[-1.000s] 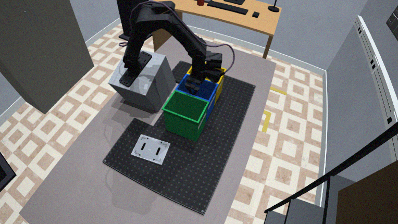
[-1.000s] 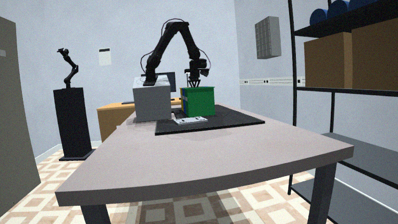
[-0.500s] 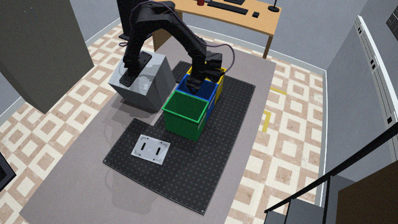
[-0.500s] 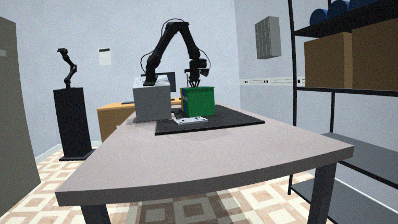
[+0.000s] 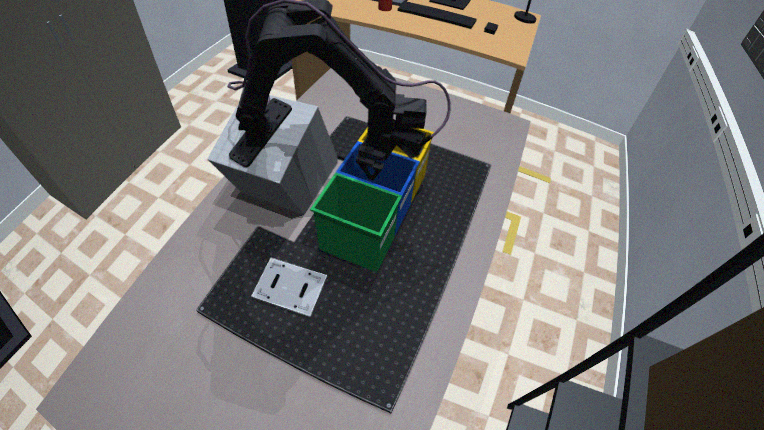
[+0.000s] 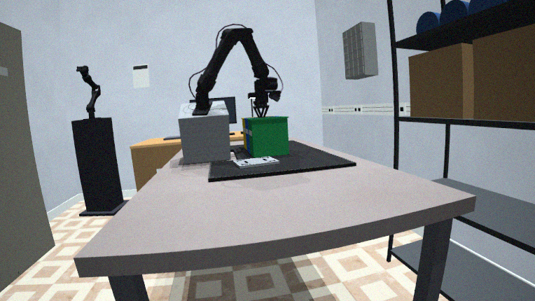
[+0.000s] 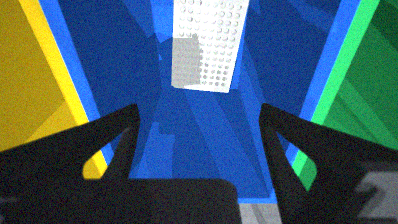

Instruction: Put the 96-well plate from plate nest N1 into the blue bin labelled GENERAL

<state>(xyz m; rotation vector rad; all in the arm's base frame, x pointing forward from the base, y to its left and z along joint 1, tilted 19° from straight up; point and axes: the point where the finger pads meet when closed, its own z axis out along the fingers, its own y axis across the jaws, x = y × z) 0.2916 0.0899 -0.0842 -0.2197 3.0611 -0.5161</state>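
The white 96-well plate (image 7: 209,45) lies inside the blue bin (image 7: 200,140), well below my fingers, leaning against the bin's far side. My gripper (image 7: 199,111) is open and empty, hanging over the mouth of the blue bin (image 5: 380,172). In the top view the gripper (image 5: 371,169) sits just above the blue bin's rim; the plate is hidden there. The plate nest (image 5: 289,286) is a bare light grey fixture on the black mat. In the exterior view the gripper (image 6: 260,110) is just above the bins.
The green bin (image 5: 357,220) stands in front of the blue one and the yellow bin (image 5: 421,155) behind it, all three upright and touching in a row. The grey pedestal (image 5: 278,154) carrying my arm is to the left of the bins.
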